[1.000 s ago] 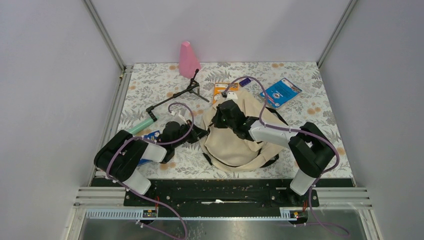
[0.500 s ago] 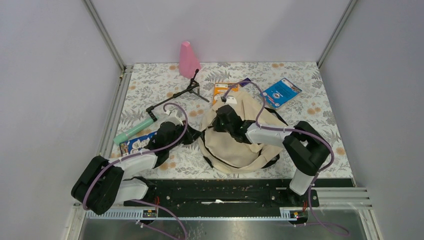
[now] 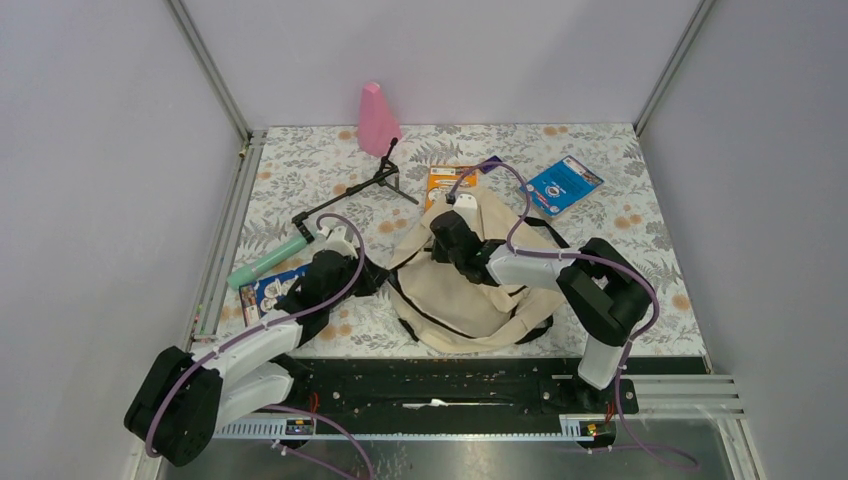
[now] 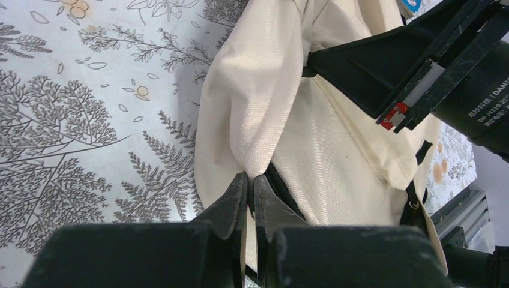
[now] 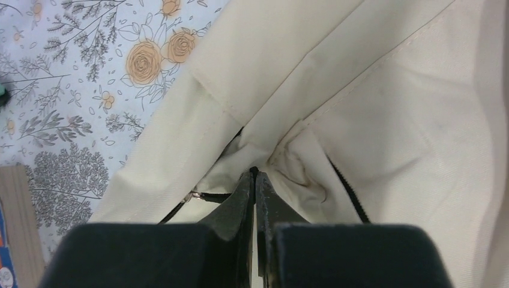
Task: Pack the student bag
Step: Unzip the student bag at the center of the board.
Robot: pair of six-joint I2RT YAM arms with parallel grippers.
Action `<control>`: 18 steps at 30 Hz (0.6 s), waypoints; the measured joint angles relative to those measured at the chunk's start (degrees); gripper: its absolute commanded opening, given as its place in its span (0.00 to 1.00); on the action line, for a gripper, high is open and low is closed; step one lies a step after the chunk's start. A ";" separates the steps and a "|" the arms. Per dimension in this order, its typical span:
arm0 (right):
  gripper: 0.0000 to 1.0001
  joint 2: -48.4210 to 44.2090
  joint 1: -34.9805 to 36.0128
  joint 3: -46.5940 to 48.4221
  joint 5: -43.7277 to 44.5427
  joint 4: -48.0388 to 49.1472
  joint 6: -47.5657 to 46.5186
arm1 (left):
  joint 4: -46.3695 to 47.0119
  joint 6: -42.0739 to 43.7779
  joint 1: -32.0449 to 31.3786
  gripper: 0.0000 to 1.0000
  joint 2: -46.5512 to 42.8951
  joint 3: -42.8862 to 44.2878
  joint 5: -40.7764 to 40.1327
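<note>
The cream-beige student bag (image 3: 470,280) with black straps lies on the floral table in front of the arms. My left gripper (image 3: 372,278) is shut on the bag's left edge; in the left wrist view the jaws (image 4: 251,179) pinch a fold of cream fabric (image 4: 264,108) beside the black zipper. My right gripper (image 3: 447,232) is shut on the bag's top edge; in the right wrist view the jaws (image 5: 254,174) pinch the black pull of a zipper. The bag's inside is hidden.
A green tube (image 3: 264,260) and a blue booklet (image 3: 268,287) lie left of the left arm. A black tripod (image 3: 352,195) and pink cone (image 3: 377,118) stand at the back. An orange packet (image 3: 440,180) and blue book (image 3: 560,185) lie behind the bag.
The left arm has swung left and pulled the bag's left edge outward, uncovering the blue booklet. The bag has spread flatter and wider. The right gripper shifted slightly down with the top edge.
</note>
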 measured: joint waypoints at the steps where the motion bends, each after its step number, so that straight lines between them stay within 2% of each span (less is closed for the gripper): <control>1: 0.00 0.02 0.00 0.04 0.44 -0.24 -0.11 | -0.39 0.09 0.00 0.00 -0.46 -0.24 -0.24; 18: 0.00 -0.02 -2.49 1.22 5.66 -2.34 -5.05 | -4.15 0.37 0.00 0.00 -4.46 -1.53 -2.34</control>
